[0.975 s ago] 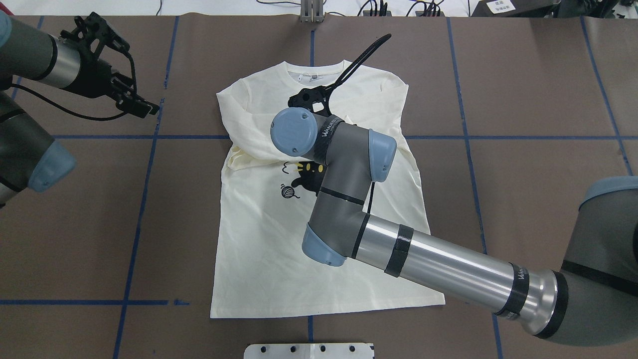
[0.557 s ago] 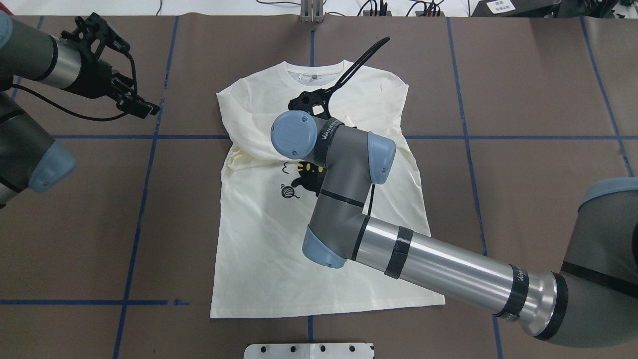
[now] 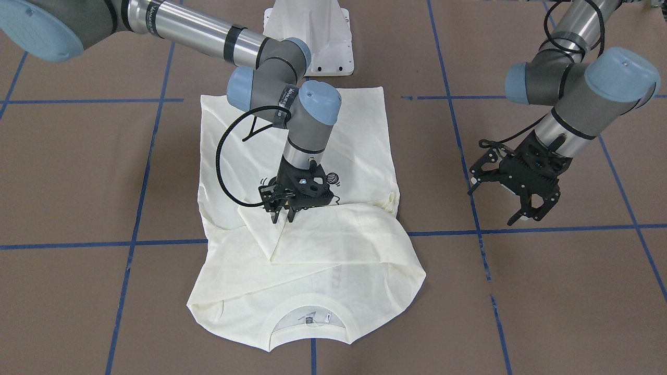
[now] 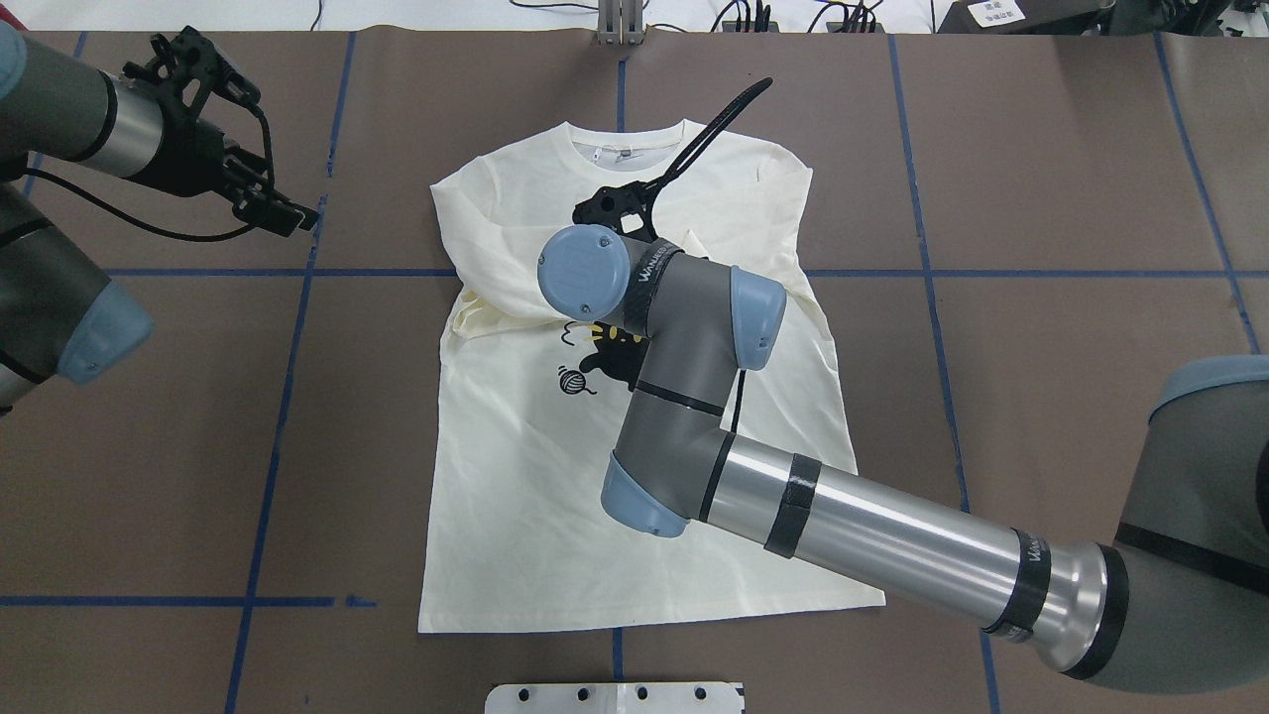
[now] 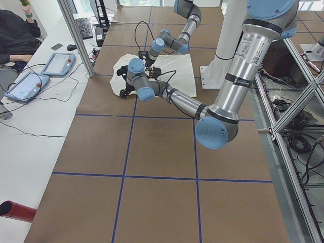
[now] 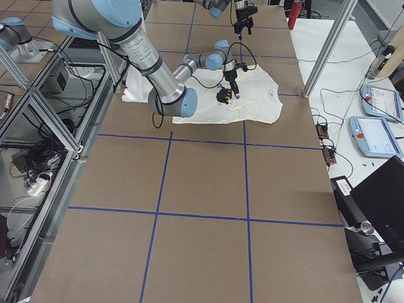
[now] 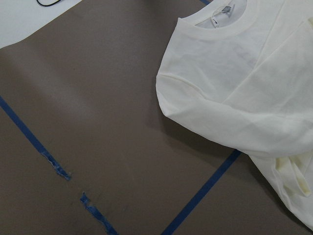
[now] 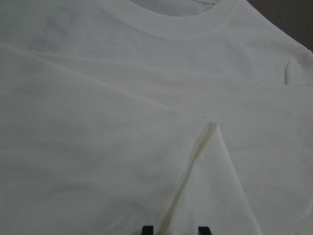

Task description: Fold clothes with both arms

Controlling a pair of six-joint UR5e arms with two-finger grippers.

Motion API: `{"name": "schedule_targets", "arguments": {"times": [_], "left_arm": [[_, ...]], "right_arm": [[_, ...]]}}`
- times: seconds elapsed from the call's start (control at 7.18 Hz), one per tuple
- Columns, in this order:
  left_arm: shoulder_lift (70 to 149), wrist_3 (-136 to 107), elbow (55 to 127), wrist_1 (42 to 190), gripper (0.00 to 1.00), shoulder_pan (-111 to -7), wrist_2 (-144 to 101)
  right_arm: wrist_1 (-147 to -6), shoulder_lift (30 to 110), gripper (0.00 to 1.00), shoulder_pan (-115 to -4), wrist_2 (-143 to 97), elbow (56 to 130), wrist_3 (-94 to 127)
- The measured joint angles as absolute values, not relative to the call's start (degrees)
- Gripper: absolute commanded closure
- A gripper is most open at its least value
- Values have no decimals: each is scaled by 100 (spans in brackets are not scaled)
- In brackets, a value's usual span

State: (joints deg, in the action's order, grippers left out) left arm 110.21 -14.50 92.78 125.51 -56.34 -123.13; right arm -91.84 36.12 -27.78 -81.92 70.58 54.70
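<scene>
The cream T-shirt (image 4: 516, 496) lies flat, print side up, collar at the far side, both sleeves folded across the chest. The black cat print (image 4: 585, 372) shows partly beside my right wrist. My right gripper (image 3: 282, 216) hangs just over the folded sleeve's cuff edge (image 8: 195, 161), its fingers a little apart and holding nothing; in the right wrist view the two fingertips (image 8: 146, 229) straddle the cuff edge. My left gripper (image 3: 503, 208) is open and empty above bare table, off the shirt's side; the overhead view shows it (image 4: 283, 210) at the far left.
The brown table covering (image 4: 1041, 198) carries a grid of blue tape lines (image 4: 297, 273). The white pedestal base (image 3: 312, 36) stands at the shirt's hem side. Cables and small devices (image 4: 793, 15) lie along the far edge.
My right wrist has shifted slightly over the shirt's chest, the gripper edging a little nearer. The left arm has hardly moved. The shirt lies the same.
</scene>
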Motion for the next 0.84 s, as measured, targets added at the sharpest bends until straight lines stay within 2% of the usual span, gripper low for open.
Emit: {"name": "schedule_targets", "arguments": {"times": [0.84], "left_arm": [[11028, -1459, 9302, 12551, 0, -5634, -12313]], "right_arm": [[-9284, 3747, 100, -3153, -8211, 7138, 4929]]}}
